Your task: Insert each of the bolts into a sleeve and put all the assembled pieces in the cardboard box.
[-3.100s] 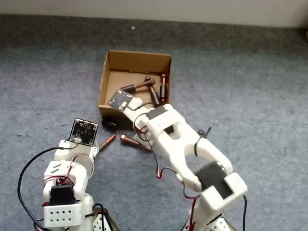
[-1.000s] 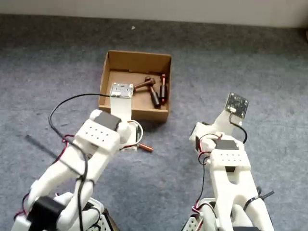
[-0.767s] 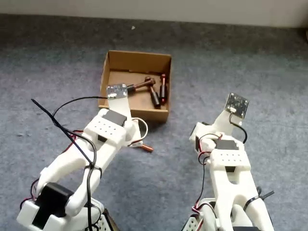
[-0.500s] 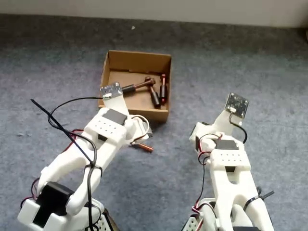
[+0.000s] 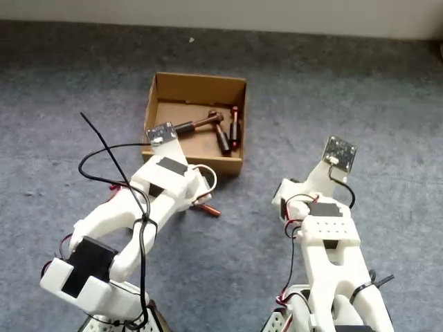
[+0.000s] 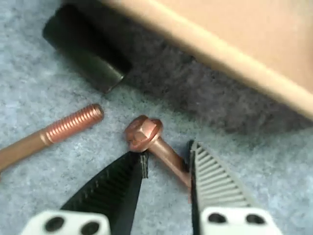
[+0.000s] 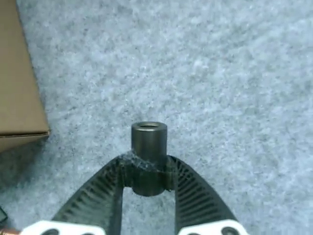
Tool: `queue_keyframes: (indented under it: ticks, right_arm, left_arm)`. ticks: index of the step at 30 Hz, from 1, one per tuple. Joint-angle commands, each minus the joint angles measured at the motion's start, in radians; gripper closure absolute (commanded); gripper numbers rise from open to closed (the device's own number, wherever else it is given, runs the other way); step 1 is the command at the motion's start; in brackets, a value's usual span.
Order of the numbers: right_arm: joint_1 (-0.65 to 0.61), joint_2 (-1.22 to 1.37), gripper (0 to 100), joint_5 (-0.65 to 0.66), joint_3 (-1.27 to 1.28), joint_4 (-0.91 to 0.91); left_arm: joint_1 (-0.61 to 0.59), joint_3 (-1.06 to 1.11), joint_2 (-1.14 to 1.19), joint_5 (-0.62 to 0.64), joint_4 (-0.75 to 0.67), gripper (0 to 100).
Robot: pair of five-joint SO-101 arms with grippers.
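Note:
In the left wrist view my left gripper (image 6: 167,152) is open and straddles the shaft of a copper bolt (image 6: 146,137) lying on the carpet, its hex head just past the fingertips. A second bolt (image 6: 49,134) and a loose black sleeve (image 6: 83,54) lie close by, in front of the cardboard box wall (image 6: 220,44). My right gripper (image 7: 146,169) is shut on another black sleeve (image 7: 149,144), open end pointing away, above the carpet. In the high view the cardboard box (image 5: 197,78) holds three assembled pieces (image 5: 223,135).
Grey carpet covers the whole floor. In the high view the left arm (image 5: 156,197) lies over the spot in front of the box, one bolt tip (image 5: 210,210) showing beside it. The right arm (image 5: 325,235) sits apart at the right. A box corner (image 7: 19,83) shows near the right gripper.
The right arm has drawn back from the box front to the right side. The left arm has come forward over the bolts and shifted slightly right during the last second.

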Motion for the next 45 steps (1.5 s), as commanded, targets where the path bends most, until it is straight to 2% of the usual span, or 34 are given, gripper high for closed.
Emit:
queue_keyframes:
  ticks: [1,6,13,16,23,27,34,38,45]
  right_arm:
    - [0.008,-0.002,99.4,-0.002,-0.007,-0.019]
    - [0.005,-0.004,99.4,-0.002,-0.005,-0.019]
    - [0.005,-0.013,99.4,-0.002,0.001,-0.019]
    - [0.005,-0.013,99.4,0.0,0.001,-0.019]
    - [0.002,-0.015,99.4,0.006,0.001,-0.019]
    - [-0.019,-0.015,99.4,0.087,0.001,-0.018]
    - [-0.062,-0.022,99.4,0.098,0.002,-0.015]
    - [-0.071,-0.15,99.4,0.098,0.056,0.016]
    - [-0.173,-0.607,99.4,0.098,0.274,0.018]
  left_arm:
    - [-0.059,-0.028,0.004,0.003,-0.029,93]
    - [-0.056,-0.027,0.005,0.002,-0.028,99]
    - [-0.056,-0.027,-0.005,-0.008,-0.021,99]
    - [-0.058,-0.027,-0.039,-0.064,-0.005,99]
    - [-0.058,0.093,-0.352,-0.08,0.032,99]
    - [-0.065,0.209,-0.55,-0.08,-0.025,99]
    - [-0.065,0.349,-0.783,-0.143,-0.08,99]
    - [-0.061,0.398,-0.877,-0.173,-0.081,99]
    - [-0.062,0.533,-1.018,-0.241,-0.198,99]
